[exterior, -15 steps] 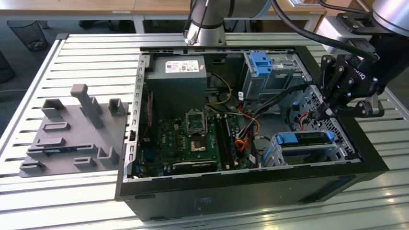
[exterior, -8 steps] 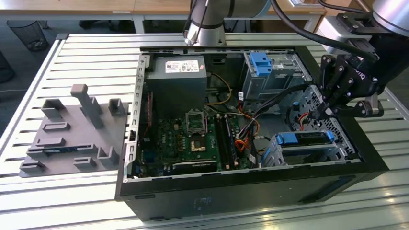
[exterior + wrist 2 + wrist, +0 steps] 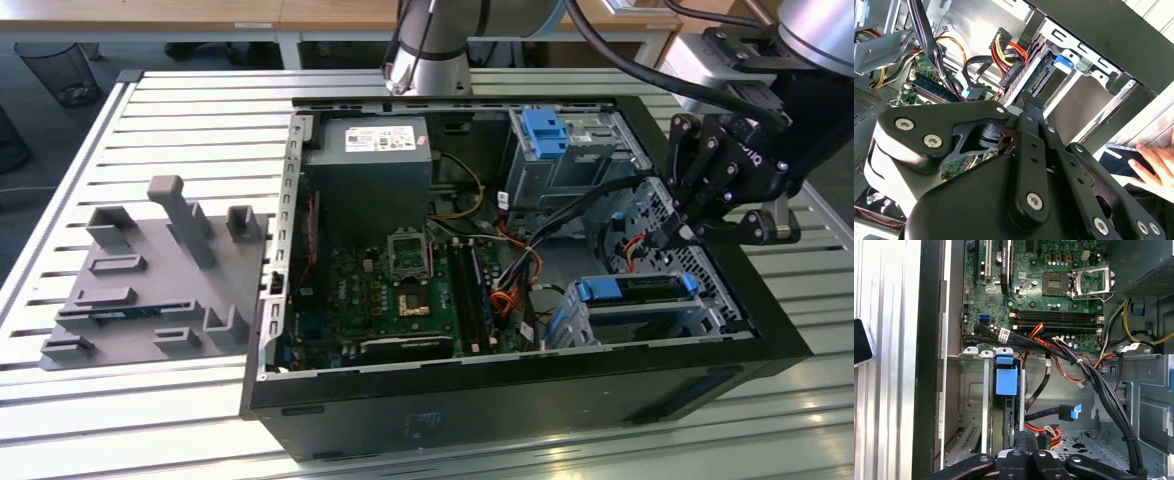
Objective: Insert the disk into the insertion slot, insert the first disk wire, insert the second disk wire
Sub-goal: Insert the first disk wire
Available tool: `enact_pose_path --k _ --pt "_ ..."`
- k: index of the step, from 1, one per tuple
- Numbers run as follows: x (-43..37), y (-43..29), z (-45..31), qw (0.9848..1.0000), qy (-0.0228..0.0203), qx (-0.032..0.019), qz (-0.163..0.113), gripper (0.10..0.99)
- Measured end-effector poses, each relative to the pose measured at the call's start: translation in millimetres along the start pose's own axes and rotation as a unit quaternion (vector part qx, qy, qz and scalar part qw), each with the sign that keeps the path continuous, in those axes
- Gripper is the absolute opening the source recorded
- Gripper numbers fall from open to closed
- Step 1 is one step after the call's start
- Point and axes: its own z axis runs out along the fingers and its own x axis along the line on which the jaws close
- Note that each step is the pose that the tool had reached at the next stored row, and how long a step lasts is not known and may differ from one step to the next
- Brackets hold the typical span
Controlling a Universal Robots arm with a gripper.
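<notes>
Finding: the disk (image 3: 634, 288) sits in the insertion slot (image 3: 654, 320), at 4 o'clock in the open computer case (image 3: 534, 400) in the exterior view, so step one reads as done. Your gripper (image 3: 721, 228) hangs near it, at the case's 3 o'clock. The jaws are shut; I cannot tell whether they are pinching anything. The wire step is in hand: the black power plug (image 3: 1010, 75) and the blue-tipped data cable (image 3: 1074, 412) both look unmated. Judgement: you need a plug squared to the disk's rear socket before pushing.
</notes>
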Motion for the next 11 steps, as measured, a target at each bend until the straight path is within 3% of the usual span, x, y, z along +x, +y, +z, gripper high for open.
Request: enact_pose_path --k 11 --pt "-1.9 -0.2 0.3 1.0000 -0.0004 0.0000 0.000 0.106"
